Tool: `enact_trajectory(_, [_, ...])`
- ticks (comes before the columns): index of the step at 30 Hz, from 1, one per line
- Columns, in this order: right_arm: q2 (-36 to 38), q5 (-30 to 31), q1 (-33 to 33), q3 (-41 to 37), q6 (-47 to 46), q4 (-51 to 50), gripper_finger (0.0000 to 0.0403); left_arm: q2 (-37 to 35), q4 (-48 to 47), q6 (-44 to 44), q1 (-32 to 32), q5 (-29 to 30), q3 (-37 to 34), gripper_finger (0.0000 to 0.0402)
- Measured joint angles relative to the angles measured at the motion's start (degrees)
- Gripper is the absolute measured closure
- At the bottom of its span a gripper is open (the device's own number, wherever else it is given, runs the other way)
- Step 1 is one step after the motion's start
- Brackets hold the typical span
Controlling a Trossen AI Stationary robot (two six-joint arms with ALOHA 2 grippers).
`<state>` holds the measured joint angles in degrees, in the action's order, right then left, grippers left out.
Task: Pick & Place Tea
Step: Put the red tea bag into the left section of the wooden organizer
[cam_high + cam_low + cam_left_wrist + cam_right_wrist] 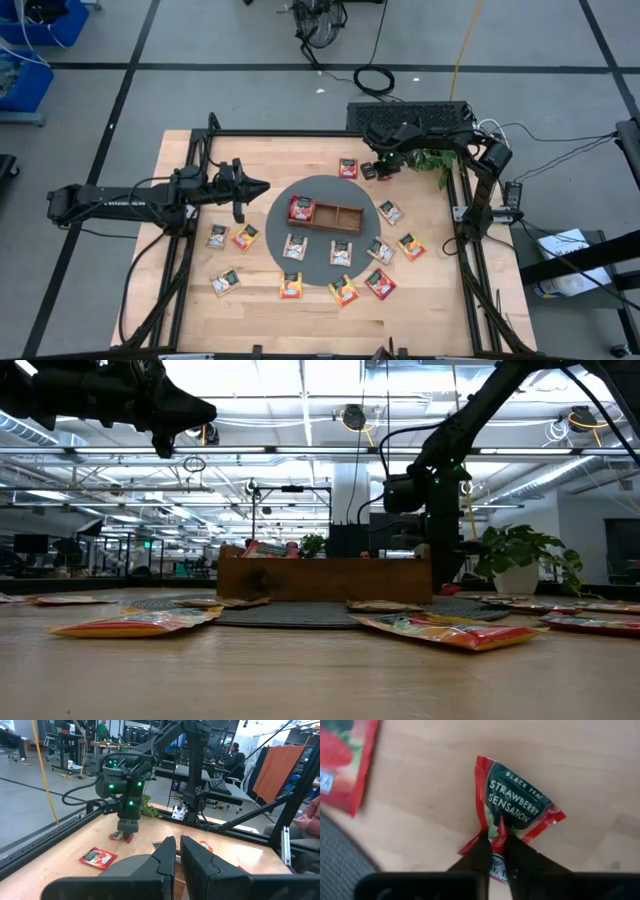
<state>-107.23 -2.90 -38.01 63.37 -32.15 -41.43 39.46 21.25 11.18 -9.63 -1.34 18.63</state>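
Several tea packets, red, orange-yellow and whitish, lie flat around the grey round mat (pixel 292 190). On the mat stands the brown wooden tray (pixel 338 216), with one red packet (pixel 301 210) in its left compartment. At the far side of the table my right gripper (pixel 497 839) points down, shut on a red "Strawberry Sensation" tea packet (pixel 517 802). Another red packet (pixel 348 168) lies just left of it. My left gripper (pixel 262 186) hangs level above the table left of the mat, shut on nothing. My right gripper pinches the red tea packet between its two fingers across its middle. The fingers come from above, pointing down. The foil is puckered up into a ridge between the fingertips, and the rest of the packet lies on the wood.
A green plant (pixel 432 160) and a black box (pixel 410 112) stand at the far right corner, close behind the right arm. Black frame rails (pixel 466 240) run along the table's sides. People sit in the room beyond the table.
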Motion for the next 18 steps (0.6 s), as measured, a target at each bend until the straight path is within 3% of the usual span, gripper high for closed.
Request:
enact_trajectory(6, [5.6,5.6,2.5,-0.5,4.3,-0.3,0.0390,0.0,0.0,0.0,0.0,0.0,0.0,0.0371])
enact_trajectory(11, [16.0,7.8,5.4,-0.3,5.1,0.9,0.0391,0.0,0.0,0.0,0.0,0.0,0.0,0.0371])
enact_trajectory(15, [23.0,13.4,12.3,-0.8,6.9,2.0,0.0391,0.0,0.0,0.0,0.0,0.0,0.0,0.0371])
enact_trajectory(18, [27.1,21.2,18.9,-1.3,8.7,6.7,0.0391,0.0,0.0,0.0,0.0,0.0,0.0,0.0371])
